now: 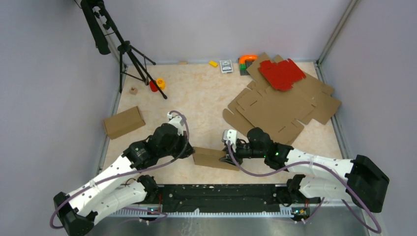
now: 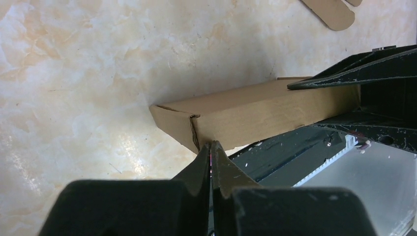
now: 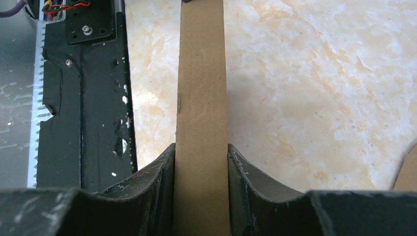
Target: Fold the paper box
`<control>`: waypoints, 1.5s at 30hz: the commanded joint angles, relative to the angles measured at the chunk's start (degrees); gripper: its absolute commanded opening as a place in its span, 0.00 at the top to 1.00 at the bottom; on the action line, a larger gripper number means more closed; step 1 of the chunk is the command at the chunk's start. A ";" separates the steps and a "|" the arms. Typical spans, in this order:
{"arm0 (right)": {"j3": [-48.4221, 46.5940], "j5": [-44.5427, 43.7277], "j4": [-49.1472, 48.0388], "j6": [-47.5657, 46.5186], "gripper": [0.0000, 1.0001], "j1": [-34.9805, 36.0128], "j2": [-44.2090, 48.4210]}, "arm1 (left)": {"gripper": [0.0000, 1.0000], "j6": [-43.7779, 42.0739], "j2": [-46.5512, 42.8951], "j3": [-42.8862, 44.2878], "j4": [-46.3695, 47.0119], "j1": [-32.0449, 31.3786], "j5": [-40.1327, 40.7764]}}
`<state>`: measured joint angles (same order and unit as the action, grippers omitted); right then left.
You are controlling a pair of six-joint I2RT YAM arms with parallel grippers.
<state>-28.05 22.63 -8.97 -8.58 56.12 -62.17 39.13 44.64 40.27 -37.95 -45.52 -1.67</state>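
Along the worktop's (image 1: 206, 98) near edge, the paper box (image 1: 215, 158): right gripper (image 3: 200, 152) clamps one end, closed left gripper (image 2: 211, 147) faces the other.

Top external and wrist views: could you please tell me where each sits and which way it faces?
Top external: above, behind both arms, looking down on them and the table.
Left wrist: on the left arm, facing an end of the paper box; shut left end effector shows.
Right wrist: on the right arm, looking along the box; right end effector clamps it.
Shared: all show the box.
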 commanded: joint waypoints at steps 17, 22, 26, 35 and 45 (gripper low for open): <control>-0.40 0.48 3.61 -1.79 0.81 0.65 -2.41 | 1.00 -1.66 6.04 5.98 -3.58 1.92 -2.67; -0.20 0.73 3.69 -1.79 0.81 0.57 -2.67 | 1.00 -0.10 6.92 1.91 -4.01 1.92 -1.63; -0.41 0.77 3.68 -1.88 0.81 0.63 -2.61 | 1.00 -0.45 7.27 4.70 -6.78 2.01 0.60; -0.40 0.77 3.87 -2.06 0.81 0.62 -2.67 | 1.00 -1.57 4.96 12.44 -10.05 2.22 4.72; -0.27 0.83 4.44 -1.88 0.81 0.61 -2.53 | 1.00 -0.52 7.12 3.81 -3.37 2.80 -2.31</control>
<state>-28.25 23.62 -9.76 -9.41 56.14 -63.13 38.30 51.46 46.68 -44.47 -42.98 -1.23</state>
